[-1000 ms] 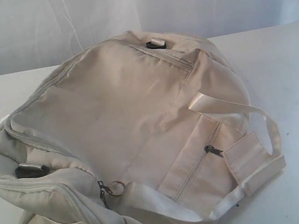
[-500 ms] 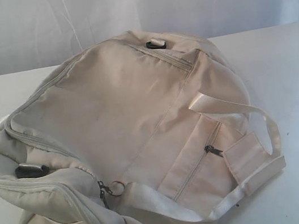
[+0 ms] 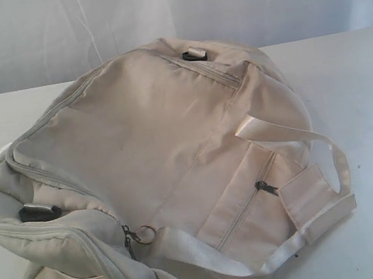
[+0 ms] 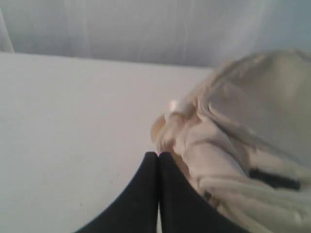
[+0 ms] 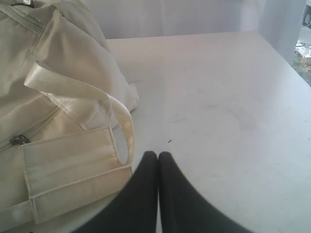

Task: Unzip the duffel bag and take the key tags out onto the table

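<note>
The cream duffel bag lies zipped shut across the white table, its dark zipper pulls with a metal ring near the front and a small pocket pull further right. Pale webbing straps loop off its right side. The key tags are hidden. Neither arm shows in the exterior view. My left gripper is shut and empty, just beside the bag's end. My right gripper is shut and empty above the table, next to the strap pad.
A pale curtain hangs behind the table. A black buckle sits on the bag's far end and a dark D-ring on its left end. Bare tabletop extends right of the bag and left of it.
</note>
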`<action>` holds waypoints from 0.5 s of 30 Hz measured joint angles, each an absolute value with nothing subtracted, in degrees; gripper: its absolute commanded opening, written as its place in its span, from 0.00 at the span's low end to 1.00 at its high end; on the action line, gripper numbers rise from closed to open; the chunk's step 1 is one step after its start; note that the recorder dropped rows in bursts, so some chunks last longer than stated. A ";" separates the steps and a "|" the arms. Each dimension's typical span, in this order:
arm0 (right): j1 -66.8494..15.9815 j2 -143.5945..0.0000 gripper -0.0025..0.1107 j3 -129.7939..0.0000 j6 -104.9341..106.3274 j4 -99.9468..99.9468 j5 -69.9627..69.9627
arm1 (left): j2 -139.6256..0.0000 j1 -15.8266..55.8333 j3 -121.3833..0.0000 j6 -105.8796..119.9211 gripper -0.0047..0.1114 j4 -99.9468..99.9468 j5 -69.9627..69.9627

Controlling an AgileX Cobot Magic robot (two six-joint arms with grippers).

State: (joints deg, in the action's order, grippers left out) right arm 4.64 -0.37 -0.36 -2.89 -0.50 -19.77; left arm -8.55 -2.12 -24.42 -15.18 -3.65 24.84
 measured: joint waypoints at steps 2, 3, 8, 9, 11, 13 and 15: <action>4.64 -0.37 0.02 -0.36 -2.89 -0.50 -19.77 | -11.28 0.71 -27.31 -11.85 0.04 -2.59 30.15; 4.64 -0.37 0.02 -0.36 -2.89 -0.50 -19.77 | -13.42 2.66 -29.10 -9.88 0.04 -1.42 33.98; 4.64 -0.37 0.02 -0.36 -2.89 -0.39 -19.77 | -24.55 8.79 -38.53 0.00 0.04 5.97 47.89; 4.64 -0.37 0.02 -0.36 -2.89 -0.39 -19.77 | -27.38 9.97 -40.97 3.16 0.04 8.14 51.18; 4.64 -0.37 0.02 -0.36 -2.89 -0.39 -19.77 | -32.19 11.29 -43.83 7.70 0.04 12.82 54.31; 4.64 -0.37 0.02 -0.36 -2.89 -0.39 -19.77 | -36.59 12.11 -46.38 12.56 0.04 18.59 55.77; 4.64 -0.37 0.02 -0.36 -2.89 -0.39 -19.77 | -39.77 12.32 -47.45 16.56 0.04 23.60 55.76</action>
State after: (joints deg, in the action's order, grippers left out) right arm 4.64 -0.37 -0.36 -2.89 -0.39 -19.77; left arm -39.77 12.32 -47.45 16.56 23.60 55.76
